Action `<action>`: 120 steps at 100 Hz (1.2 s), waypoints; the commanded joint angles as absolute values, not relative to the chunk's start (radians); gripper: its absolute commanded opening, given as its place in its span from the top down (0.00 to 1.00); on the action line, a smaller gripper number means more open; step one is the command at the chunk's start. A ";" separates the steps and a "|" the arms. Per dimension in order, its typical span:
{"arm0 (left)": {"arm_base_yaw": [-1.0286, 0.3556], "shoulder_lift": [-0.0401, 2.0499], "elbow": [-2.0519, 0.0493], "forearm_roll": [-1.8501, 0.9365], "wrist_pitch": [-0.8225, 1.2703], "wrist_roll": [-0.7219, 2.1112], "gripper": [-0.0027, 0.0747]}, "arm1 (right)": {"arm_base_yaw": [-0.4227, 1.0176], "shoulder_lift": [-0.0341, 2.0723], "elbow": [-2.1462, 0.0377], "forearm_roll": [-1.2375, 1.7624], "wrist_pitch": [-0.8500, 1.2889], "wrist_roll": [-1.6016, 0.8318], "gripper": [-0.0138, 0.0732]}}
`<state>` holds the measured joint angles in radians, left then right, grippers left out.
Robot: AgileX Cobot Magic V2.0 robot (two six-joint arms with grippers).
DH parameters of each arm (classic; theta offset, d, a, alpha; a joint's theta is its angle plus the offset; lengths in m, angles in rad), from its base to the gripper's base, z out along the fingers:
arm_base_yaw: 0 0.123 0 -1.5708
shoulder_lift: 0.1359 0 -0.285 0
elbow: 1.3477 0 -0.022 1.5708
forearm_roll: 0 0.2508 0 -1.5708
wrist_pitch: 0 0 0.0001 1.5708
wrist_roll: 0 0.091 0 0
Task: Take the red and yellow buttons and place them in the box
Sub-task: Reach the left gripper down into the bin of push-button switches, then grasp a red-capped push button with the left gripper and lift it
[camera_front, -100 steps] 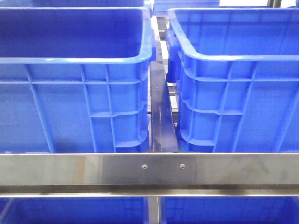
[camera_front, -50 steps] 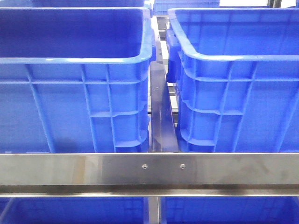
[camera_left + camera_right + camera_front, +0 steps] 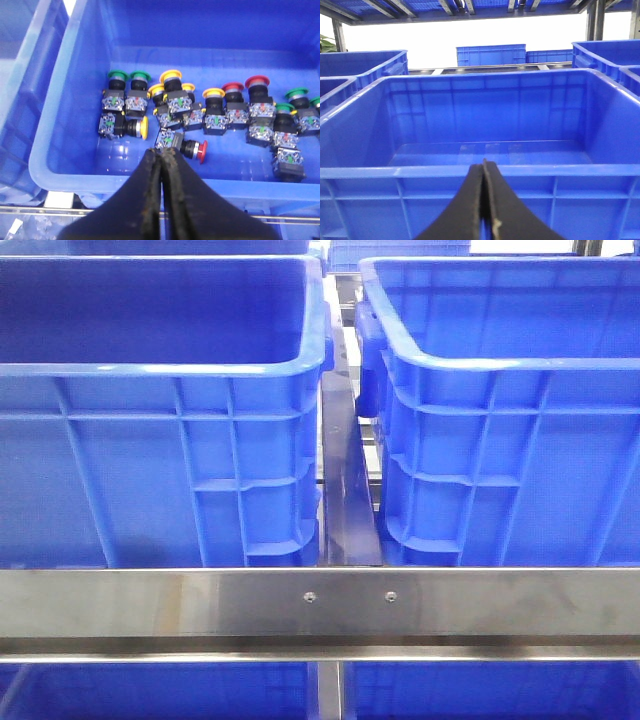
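A: Below the left gripper (image 3: pixel 161 155), in the left wrist view, sits a blue crate (image 3: pixel 50 155) holding a scatter of push-button switches. Gripper state?

B: Clenched, fingers pressed together, nothing between them. It hangs over the crate's near rim.

A: Task items?

B: One red button (image 3: pixel 202 151) lies on its side on the crate floor, just beyond the fingertips. A yellow button (image 3: pixel 143 128) lies tipped over near it, toward the green-capped switches (image 3: pixel 128 76) standing at the crate's far side. More yellow caps (image 3: pixel 170 76) and red caps (image 3: pixel 256 81) stand upright in the row behind.

A: Right side?

B: Right gripper (image 3: pixel 484 165) is likewise clenched on nothing, fingertips meeting in front of the near rim of the box (image 3: pixel 485 171). No contents visible on the box floor from that view.

A: Front view?

B: Two blue crates side by side, left crate (image 3: pixel 160 440) and right crate (image 3: pixel 510 440), apart with a narrow gap between. A steel rail (image 3: pixel 320 605) runs across in front of both. Neither gripper shows there; cannot tell which crate holds the switches.
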<state>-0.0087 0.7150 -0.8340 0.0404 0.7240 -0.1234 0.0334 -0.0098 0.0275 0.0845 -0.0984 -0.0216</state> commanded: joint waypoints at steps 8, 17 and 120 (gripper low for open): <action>-0.007 0.721 -0.871 0.034 0.664 -0.120 0.99 | 0.031 -0.035 0.008 0.086 -0.183 -0.024 0.92; -0.007 0.721 -0.871 0.034 0.668 -0.120 0.93 | 0.031 -0.035 0.008 0.086 -0.183 -0.024 0.92; -0.329 1.239 -1.179 -0.082 0.686 -0.064 0.26 | 0.031 -0.035 0.008 0.086 -0.183 -0.024 0.92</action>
